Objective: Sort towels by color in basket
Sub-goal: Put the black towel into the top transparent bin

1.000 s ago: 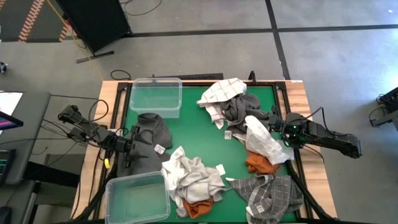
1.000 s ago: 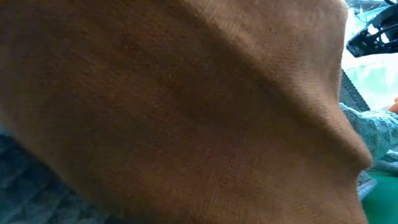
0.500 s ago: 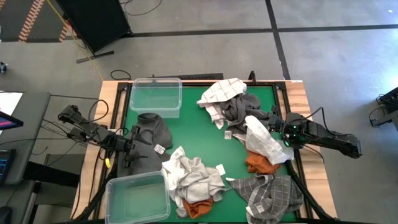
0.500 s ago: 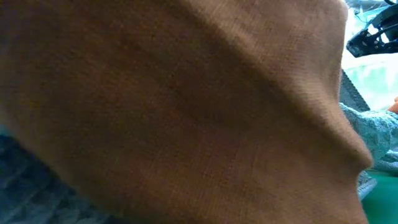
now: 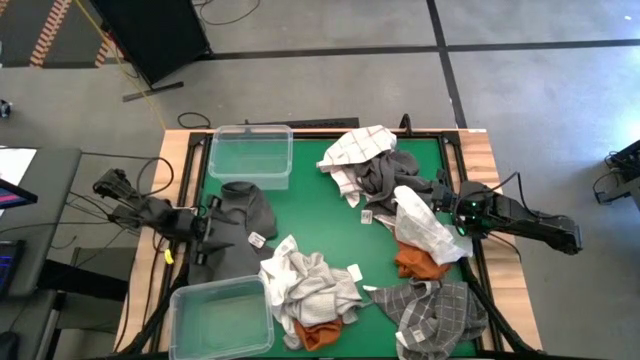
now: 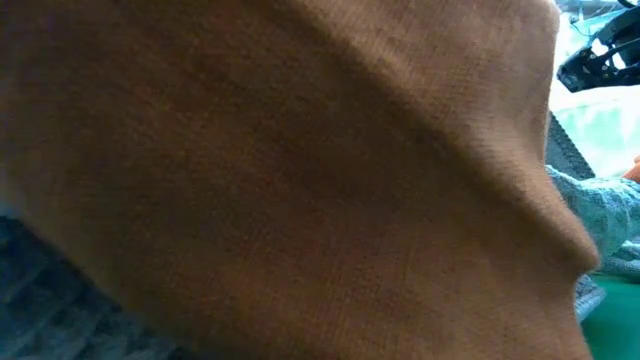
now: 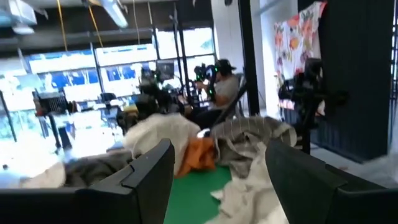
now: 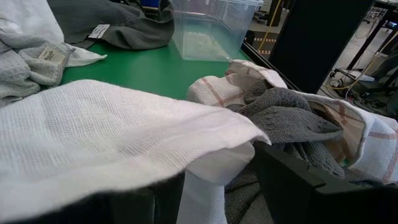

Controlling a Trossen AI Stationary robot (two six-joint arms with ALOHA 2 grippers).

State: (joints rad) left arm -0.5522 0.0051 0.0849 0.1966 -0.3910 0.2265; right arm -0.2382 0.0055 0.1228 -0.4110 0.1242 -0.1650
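overhead, the green table (image 5: pixel 320 215) holds towels in several heaps. at nine o'clock the left gripper (image 5: pixel 212 238) hovers beside a dark grey towel (image 5: pixel 245 212), its fingers (image 7: pixel 149 177) spread apart with nothing between them in the left wrist view. at three o'clock the right gripper (image 5: pixel 443 207) is half open under a white towel (image 5: pixel 425 228), which drapes down over a rust orange towel (image 5: pixel 418 262); the right wrist view shows the white cloth (image 8: pixel 112 134) draped over the left finger. at twelve to one o'clock lies a checked white towel (image 5: pixel 358 146) on a grey one (image 5: pixel 382 175). at six o'clock sits a pile of pale grey and white towels (image 5: pixel 305 280) on another orange one (image 5: pixel 322 335), with a grey-and-white checked towel (image 5: pixel 438 315) at five o'clock. one clear basket (image 5: pixel 250 155) stands at eleven o'clock, another clear basket (image 5: pixel 220 318) at seven o'clock. orange-brown cloth (image 6: pixel 280 180) fills the low view.
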